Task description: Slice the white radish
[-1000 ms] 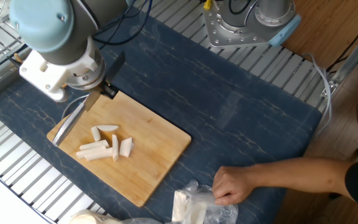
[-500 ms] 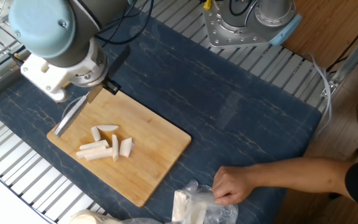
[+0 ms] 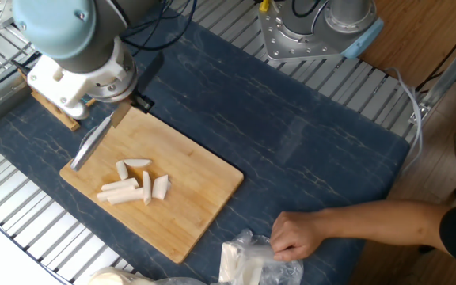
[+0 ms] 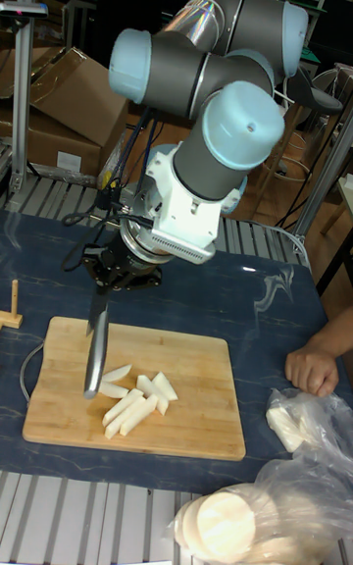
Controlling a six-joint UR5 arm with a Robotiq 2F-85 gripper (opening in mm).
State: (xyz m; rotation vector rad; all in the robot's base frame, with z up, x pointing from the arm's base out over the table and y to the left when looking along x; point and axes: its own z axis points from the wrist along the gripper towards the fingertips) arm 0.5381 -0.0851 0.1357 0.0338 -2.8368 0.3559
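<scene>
The white radish [image 3: 135, 182] lies cut into several sticks and wedges near the middle of the wooden cutting board [image 3: 200, 194]. In the tall fixed view the pieces [image 4: 135, 400] sit just right of the knife's handle end. My gripper [image 3: 125, 109] is over the board's far left corner and is shut on the blade of a knife [image 3: 92, 142]. The handle slants down toward the board's left edge, apart from the pieces. The tall fixed view shows the gripper [image 4: 113, 273] above the board [image 4: 201, 428] with the knife [image 4: 96, 349] hanging almost upright.
A person's hand [image 3: 293, 236] rests on the dark mat at the front right beside a plastic bag [image 3: 248, 263]. Round white discs [image 4: 221, 524] lie in a bag at the front. A small wooden stand [image 4: 12, 305] stands left of the board. My own arm's base [image 3: 315, 32] stands at the back.
The gripper has moved slightly up and back with the knife, lifting the handle end from the board's left edge. The radish pieces and the hand have not moved.
</scene>
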